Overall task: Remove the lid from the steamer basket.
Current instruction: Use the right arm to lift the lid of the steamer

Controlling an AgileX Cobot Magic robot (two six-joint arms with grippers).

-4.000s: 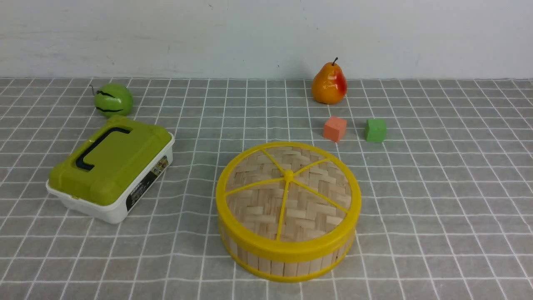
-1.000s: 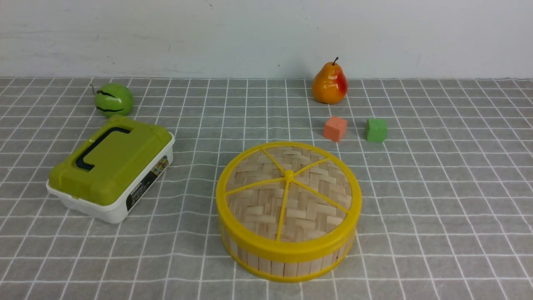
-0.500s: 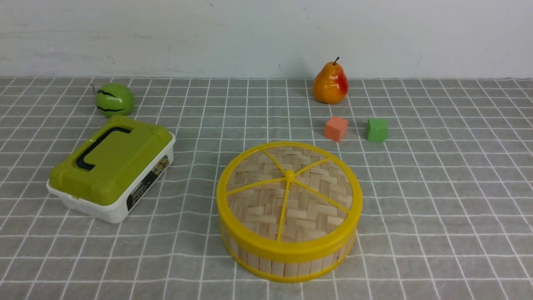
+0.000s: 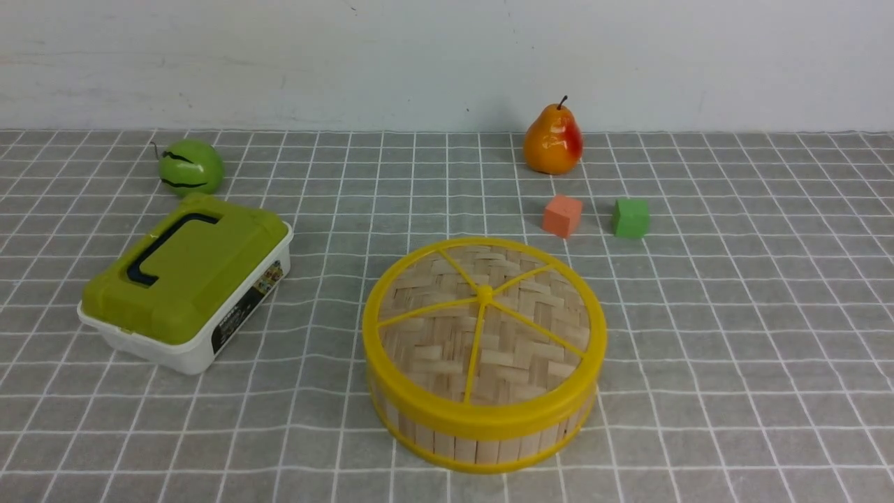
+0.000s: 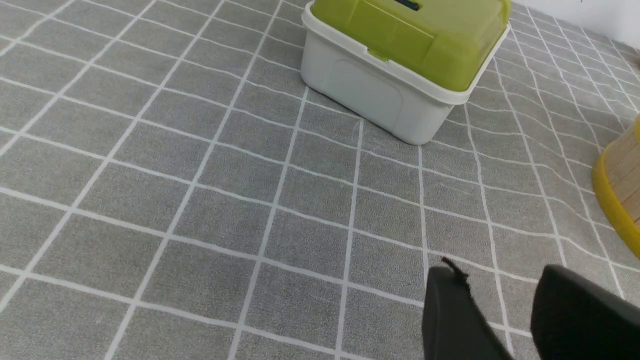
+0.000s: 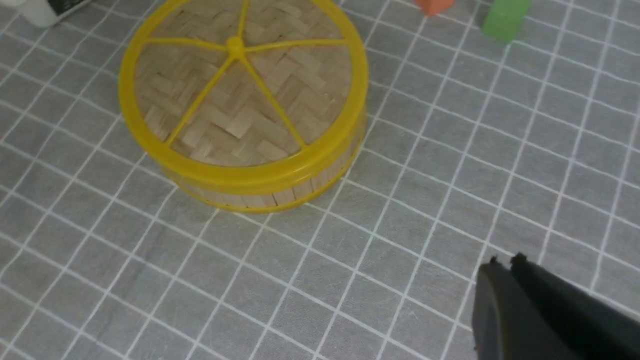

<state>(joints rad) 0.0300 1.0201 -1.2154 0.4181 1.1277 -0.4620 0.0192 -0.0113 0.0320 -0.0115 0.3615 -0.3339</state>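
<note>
The lid (image 4: 484,328), a woven bamboo disc with a yellow rim and yellow spokes, sits flat on the steamer basket (image 4: 482,436) in the middle front of the table. Both also show in the right wrist view, lid (image 6: 240,95) on basket (image 6: 280,192). My right gripper (image 6: 505,262) is shut and empty, above the cloth well off to the basket's side. My left gripper (image 5: 495,277) is open and empty over bare cloth; the basket's rim (image 5: 612,200) shows at that view's edge. Neither arm shows in the front view.
A white box with an olive-green lid (image 4: 185,279) lies left of the basket, also in the left wrist view (image 5: 400,55). Behind are a green round fruit (image 4: 190,167), a pear (image 4: 553,140), an orange cube (image 4: 561,215) and a green cube (image 4: 630,217).
</note>
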